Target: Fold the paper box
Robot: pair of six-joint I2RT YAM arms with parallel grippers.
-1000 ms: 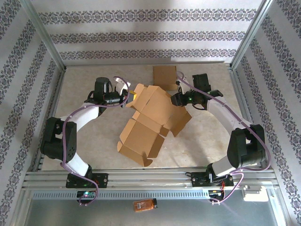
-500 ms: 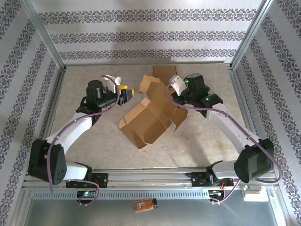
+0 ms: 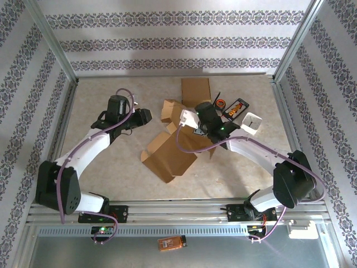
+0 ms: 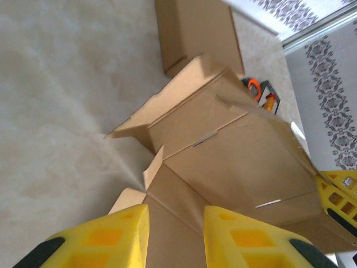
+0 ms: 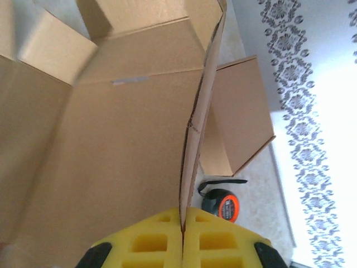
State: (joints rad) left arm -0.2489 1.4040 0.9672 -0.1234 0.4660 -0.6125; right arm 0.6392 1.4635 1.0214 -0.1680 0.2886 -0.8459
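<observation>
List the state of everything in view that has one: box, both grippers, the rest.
paper box: partly folded, side panels raised, not closed.
right gripper: shut on a raised panel edge of the paper box.
left gripper: open, empty, beside the paper box.
second box: closed, lying flat.
tape measure: lying loose, untouched.

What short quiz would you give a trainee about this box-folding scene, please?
1. True or false: the right gripper is shut on a panel edge of the paper box.
2. Which thing lies beyond that panel in the right wrist view? A) orange tape measure B) mug C) scissors
3. Fill in: the left gripper has its jaws ___ beside the box, gripping nothing.
Key: 1 true; 2 A; 3 open.
</observation>
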